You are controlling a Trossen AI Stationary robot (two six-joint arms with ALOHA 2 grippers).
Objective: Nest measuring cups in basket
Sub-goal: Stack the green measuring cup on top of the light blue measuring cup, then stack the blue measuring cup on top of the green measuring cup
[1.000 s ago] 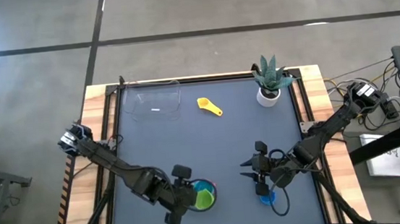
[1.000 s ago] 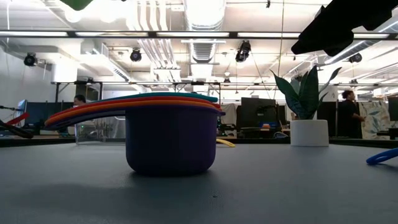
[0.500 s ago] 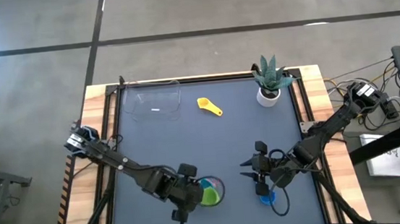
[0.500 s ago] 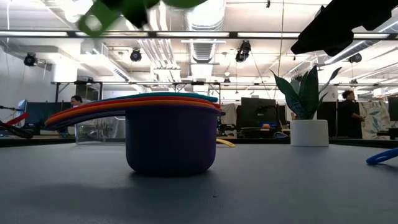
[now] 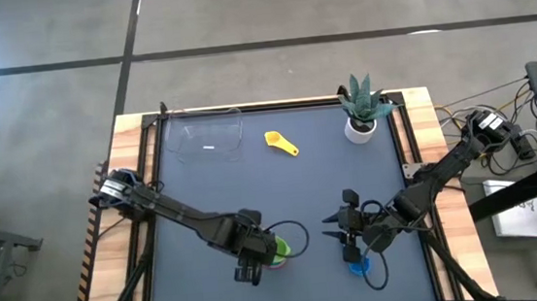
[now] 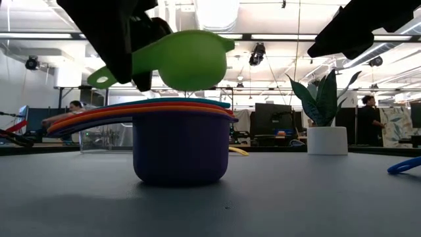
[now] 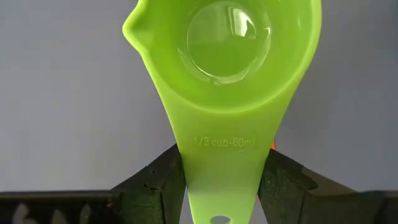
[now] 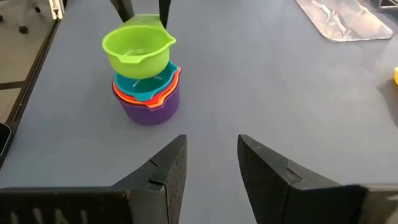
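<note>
The dark table point(image 5: 282, 188) is seen whole from above; in the low view its far edge is partly hidden behind the purple cup point(image 6: 181, 145). The clear basket point(image 5: 207, 136) stands at the far left corner and is hard to make out, showing mainly as a faint outline with glints; the cut-off corner seen in the right wrist view is taken to be the same basket. The potted plant point(image 5: 361, 109) stands at the far right corner. The stack of nested cups point(image 8: 147, 92) near the front edge is largely hidden from above by the left arm; purple at the bottom, then orange, red and teal rims are made out in the right wrist view, and whether more cups lie inside cannot be told. The green measuring cup point(image 6: 189, 60) is held just above that stack, apart from it; its handle is pinched between the fingers of the left gripper point(image 7: 221, 180), and the handle's end is cut off in the left wrist view. The right gripper point(image 8: 208, 165) waits to the right of the stack with its fingers parted and nothing between them; under it a blue cup point(image 5: 358, 263) is partly covered. The yellow cup point(image 5: 281, 143) lies alone between basket and plant. Compared with a second ago, the green cup has been carried rightward and lowered over the stack; the right arm is unchanged.
</note>
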